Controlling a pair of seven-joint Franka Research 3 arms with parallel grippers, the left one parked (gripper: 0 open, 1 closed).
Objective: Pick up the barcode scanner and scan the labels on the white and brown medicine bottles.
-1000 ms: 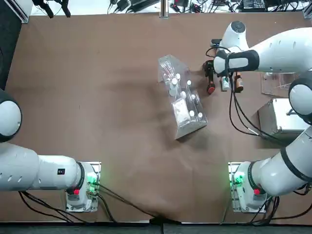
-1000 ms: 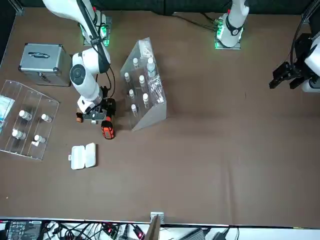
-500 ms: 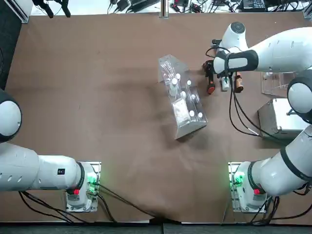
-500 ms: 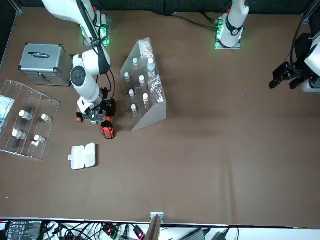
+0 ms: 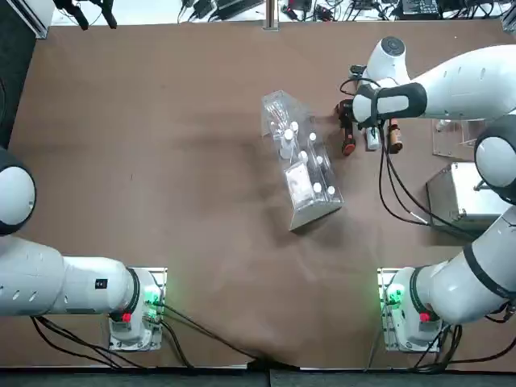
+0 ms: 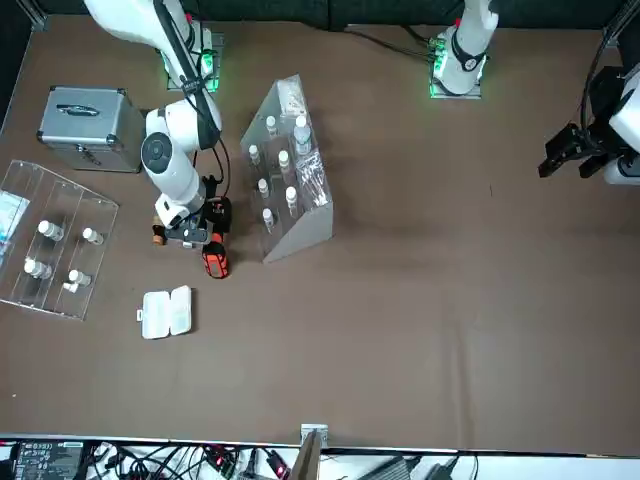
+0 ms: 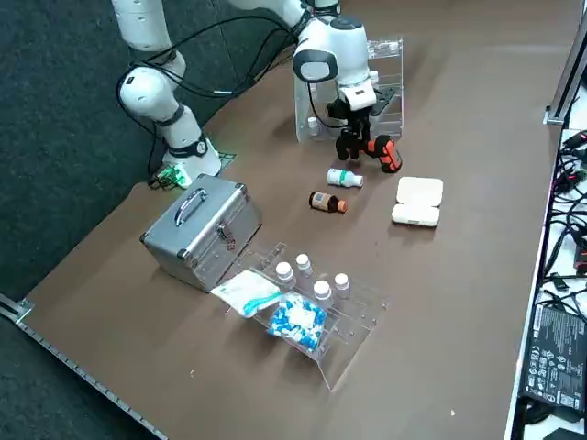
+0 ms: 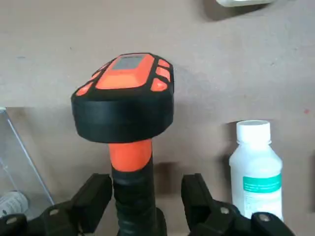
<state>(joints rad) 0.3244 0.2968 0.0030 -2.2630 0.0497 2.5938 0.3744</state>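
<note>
My right gripper (image 8: pixel 142 196) sits low over the table's far right area, fingers (image 8: pixel 93 196) spread apart either side of the barcode scanner (image 8: pixel 125 108)'s handle w/ a gap showing on each side, so not clamped; scanner lies on the brown table (image 5: pixel 161 161), black-and-orange head pointing away from my wrist, orange end toward the near side in the top view (image 5: pixel 348 147); just right of it the white bottle (image 5: pixel 372 139), lying flat, apart from the scanner; next right again the brown bottle (image 5: pixel 394 135), also lying flat, near the white one but not touching; in the wrist view the white bottle (image 8: pixel 256 167) shows a white cap & a teal-printed label; left of the scanner stands a clear acrylic rack (image 5: pixel 302 173) w/ white-capped vials; nearer on the right, a silver metal case (image 7: pixel 202 229); beside it a clear tray (image 7: pixel 316 312) holding vials & blue packets; farther out, a white folded case (image 7: pixel 417 202) lies beyond the scanner.
</note>
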